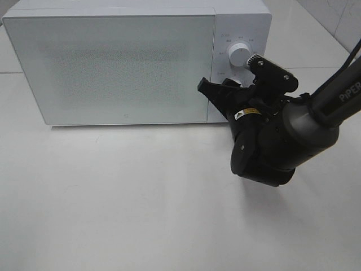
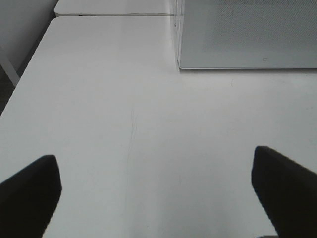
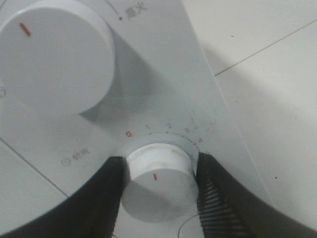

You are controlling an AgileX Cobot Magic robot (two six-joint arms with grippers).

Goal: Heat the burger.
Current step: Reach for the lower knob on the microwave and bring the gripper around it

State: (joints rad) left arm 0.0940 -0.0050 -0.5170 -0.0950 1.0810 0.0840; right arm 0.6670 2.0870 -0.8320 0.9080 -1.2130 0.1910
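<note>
The right arm (image 1: 333,96) is a dark grey tube with "PIPER" in white letters along it, and a thin black cable (image 1: 354,53) runs beside it. Its wrist (image 1: 293,132) swells into a rounded, dull-black housing, and the black block next to it carries a small yellow-and-white sticker (image 1: 248,112). The right gripper (image 1: 232,76) is black and angular, with pale screws (image 1: 260,63) and a ribbed inner pad (image 3: 212,198) (clear only up close). The left gripper (image 2: 158,188) shows as two blunt, matte-black fingers (image 2: 285,191).
</note>
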